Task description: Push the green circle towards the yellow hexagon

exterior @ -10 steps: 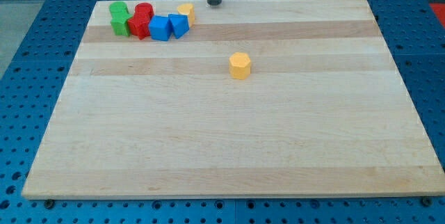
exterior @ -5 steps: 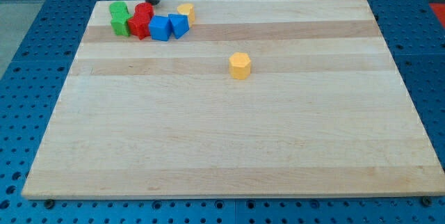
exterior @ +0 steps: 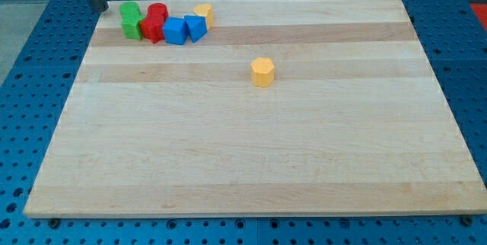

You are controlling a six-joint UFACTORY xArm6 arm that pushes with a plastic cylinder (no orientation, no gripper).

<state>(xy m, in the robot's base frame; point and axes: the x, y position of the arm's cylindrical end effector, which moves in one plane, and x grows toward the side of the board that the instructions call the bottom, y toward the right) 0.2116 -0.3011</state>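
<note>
The green circle [exterior: 129, 10] sits at the top left of the wooden board [exterior: 251, 154], at the left end of a tight cluster of blocks. The yellow hexagon [exterior: 262, 71] stands alone near the board's middle, well to the right of and below the cluster. My tip [exterior: 100, 8] is at the view's top left, just off the board's top-left corner. It is a short way left of the green circle and not touching it.
The cluster also holds a second green block [exterior: 133, 27], two red blocks [exterior: 157, 11] [exterior: 152, 29], two blue blocks [exterior: 175, 31] [exterior: 196, 27] and a second yellow block [exterior: 202, 11]. A blue perforated table [exterior: 30, 62] surrounds the board.
My tip has moved left along the board's top edge, from right of the cluster, past the red block, to left of the green circle. No block has moved.
</note>
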